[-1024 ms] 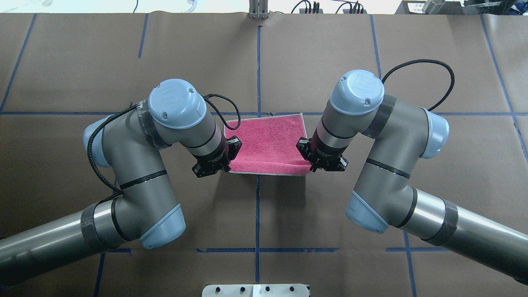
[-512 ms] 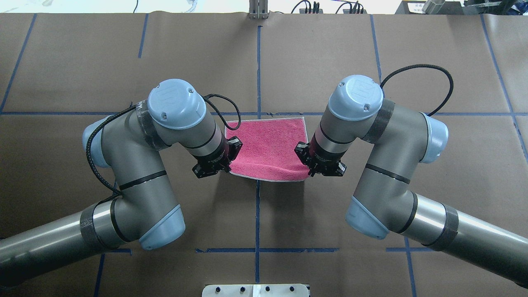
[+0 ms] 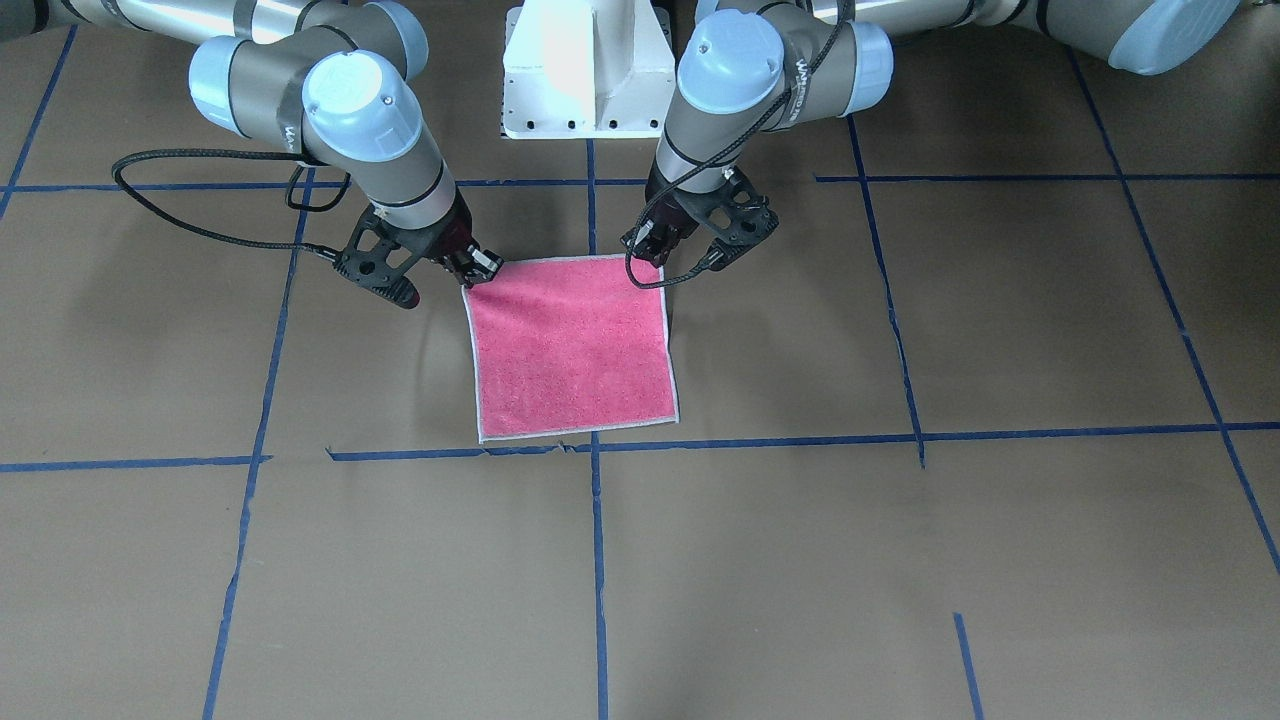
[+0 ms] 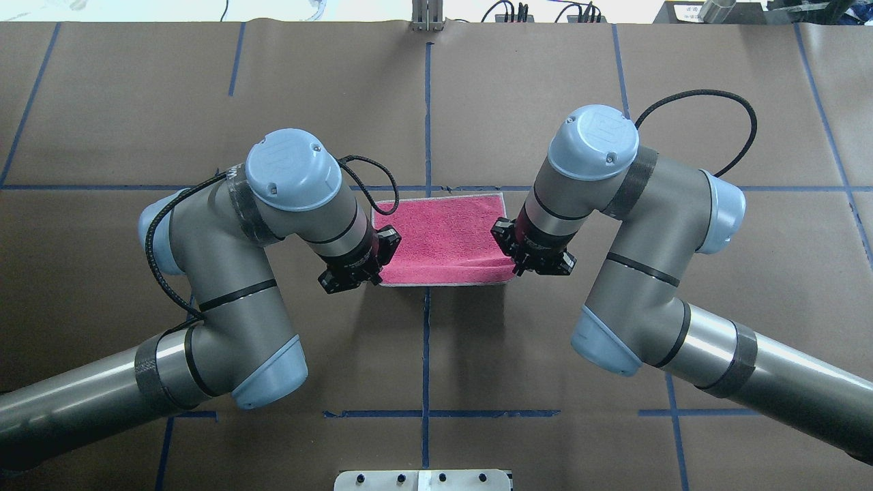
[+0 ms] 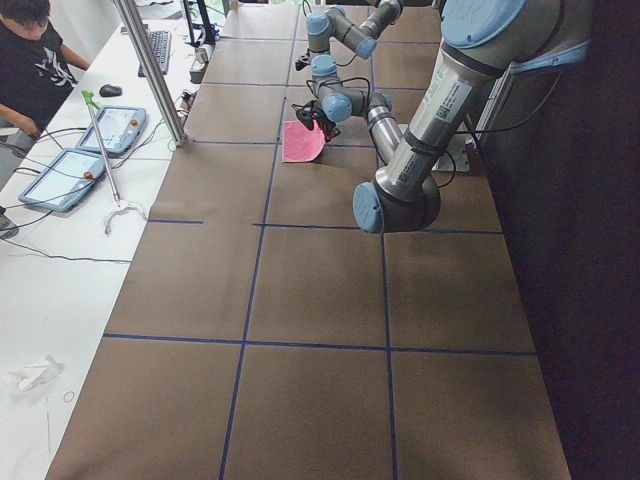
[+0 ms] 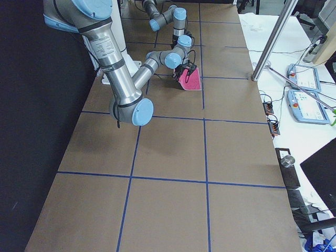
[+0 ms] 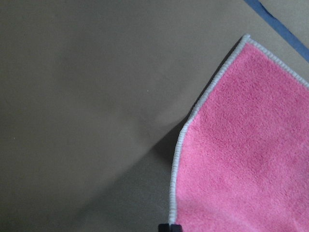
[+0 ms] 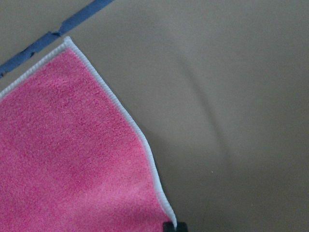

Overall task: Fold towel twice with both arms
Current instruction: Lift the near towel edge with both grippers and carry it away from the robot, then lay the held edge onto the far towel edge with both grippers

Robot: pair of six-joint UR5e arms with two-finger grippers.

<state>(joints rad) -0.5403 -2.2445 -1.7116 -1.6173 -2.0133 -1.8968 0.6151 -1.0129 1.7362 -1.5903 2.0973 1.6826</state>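
The towel [image 3: 570,345] lies pink-red face up on the brown table, its whitish edge showing all round. Its two corners nearest the robot are raised off the table. My left gripper [image 3: 655,268] is shut on one raised corner and my right gripper [image 3: 478,277] is shut on the other. From overhead, the towel [image 4: 443,235] spans between the left gripper [image 4: 376,277] and the right gripper [image 4: 513,271], with its far edge flat. Each wrist view shows the towel [image 7: 251,145] [image 8: 72,145] curving up from the table towards a dark fingertip at the bottom edge.
The white pedestal base [image 3: 590,80] stands behind the towel on the robot's side. Blue tape lines [image 3: 760,438] cross the brown table cover. A person [image 5: 30,60] sits by control tablets [image 5: 60,178] at a side table, and a metal pole [image 5: 150,70] rises nearby.
The right gripper has moved a little away from the robot with its corner, and the towel's near edge has shifted with it. The left arm has hardly moved.
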